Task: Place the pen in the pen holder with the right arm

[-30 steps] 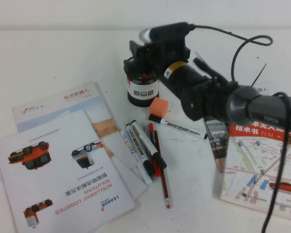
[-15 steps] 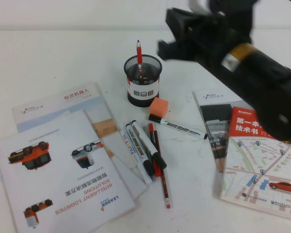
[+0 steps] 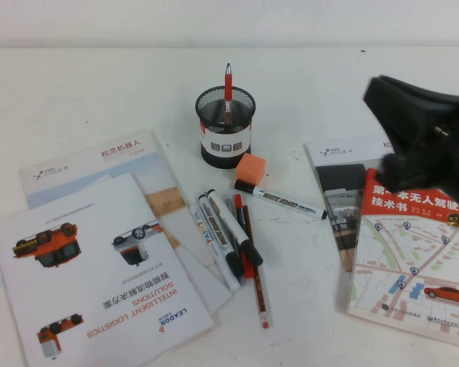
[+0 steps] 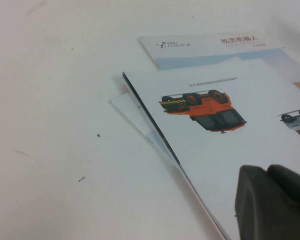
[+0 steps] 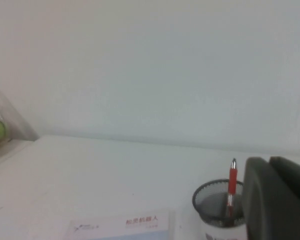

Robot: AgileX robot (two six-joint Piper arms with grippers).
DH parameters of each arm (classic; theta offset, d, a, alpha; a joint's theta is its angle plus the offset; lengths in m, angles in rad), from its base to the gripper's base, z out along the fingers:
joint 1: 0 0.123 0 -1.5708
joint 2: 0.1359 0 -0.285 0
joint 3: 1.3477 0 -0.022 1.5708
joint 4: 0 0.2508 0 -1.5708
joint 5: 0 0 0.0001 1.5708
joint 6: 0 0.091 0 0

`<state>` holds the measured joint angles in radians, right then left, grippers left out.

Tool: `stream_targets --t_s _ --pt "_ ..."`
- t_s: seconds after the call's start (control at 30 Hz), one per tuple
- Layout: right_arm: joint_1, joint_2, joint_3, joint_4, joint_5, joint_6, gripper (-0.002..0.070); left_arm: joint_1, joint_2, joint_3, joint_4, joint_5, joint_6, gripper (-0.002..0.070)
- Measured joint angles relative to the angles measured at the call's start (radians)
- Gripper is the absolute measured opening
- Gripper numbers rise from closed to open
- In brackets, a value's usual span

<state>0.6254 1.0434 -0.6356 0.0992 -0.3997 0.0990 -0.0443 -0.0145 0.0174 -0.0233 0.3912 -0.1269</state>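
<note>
The red pen (image 3: 228, 84) stands upright in the black mesh pen holder (image 3: 225, 131) at the middle back of the table, its tip sticking out above the rim. My right gripper (image 3: 382, 98) is a blurred black shape to the right of the holder, well apart from it and empty. In the right wrist view the pen (image 5: 232, 181) and holder (image 5: 213, 201) show beside my right gripper (image 5: 268, 163), whose fingers lie together. My left gripper (image 4: 268, 171) shows only in the left wrist view, shut and empty over a brochure (image 4: 215, 135).
An orange cube (image 3: 251, 167) and a white marker (image 3: 280, 200) lie just in front of the holder. More markers (image 3: 231, 231) and a dark-red pencil (image 3: 255, 279) lie nearer. Brochures (image 3: 92, 267) cover the left, a map booklet (image 3: 413, 260) the right.
My right arm was over the holder, then rose and pulled back to the right. The pen was left standing in the holder and now shows fully.
</note>
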Motion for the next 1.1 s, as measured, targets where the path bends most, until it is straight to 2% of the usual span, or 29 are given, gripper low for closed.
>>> stream_targets --t_s 0.13,0.27,0.5,0.6,0.7,0.8,0.93,1.1 --pt "0.0 -0.068 0.048 0.091 0.055 -0.004 -0.0019 0.0 0.0 0.0 0.0 0.0 0.0 -0.0002" --pt "0.0 -0.074 0.111 0.107 0.016 -0.072 -0.0019 0.0 0.0 0.0 0.0 0.0 0.0 -0.0002" --pt "0.0 -0.076 0.252 0.066 -0.357 -0.198 -0.0019 0.0 0.0 0.0 0.0 0.0 0.0 -0.0003" --pt "-0.002 -0.116 0.309 0.089 -0.372 -0.227 -0.0019 0.0 0.0 0.0 0.0 0.0 0.0 -0.0003" --pt "-0.035 -0.199 0.346 0.121 -0.247 -0.243 -0.0019 0.0 0.0 0.0 0.0 0.0 0.0 -0.0003" --pt "-0.119 -0.354 0.358 0.144 0.039 -0.246 -0.0019 0.0 0.0 0.0 0.0 0.0 0.0 -0.0002" --pt "-0.277 -0.607 0.36 0.151 0.375 -0.247 -0.0019 0.0 0.0 0.0 0.0 0.0 0.0 -0.0002" --pt "-0.488 -0.855 0.36 0.113 0.608 -0.248 -0.0019 0.0 0.0 0.0 0.0 0.0 0.0 -0.0002"
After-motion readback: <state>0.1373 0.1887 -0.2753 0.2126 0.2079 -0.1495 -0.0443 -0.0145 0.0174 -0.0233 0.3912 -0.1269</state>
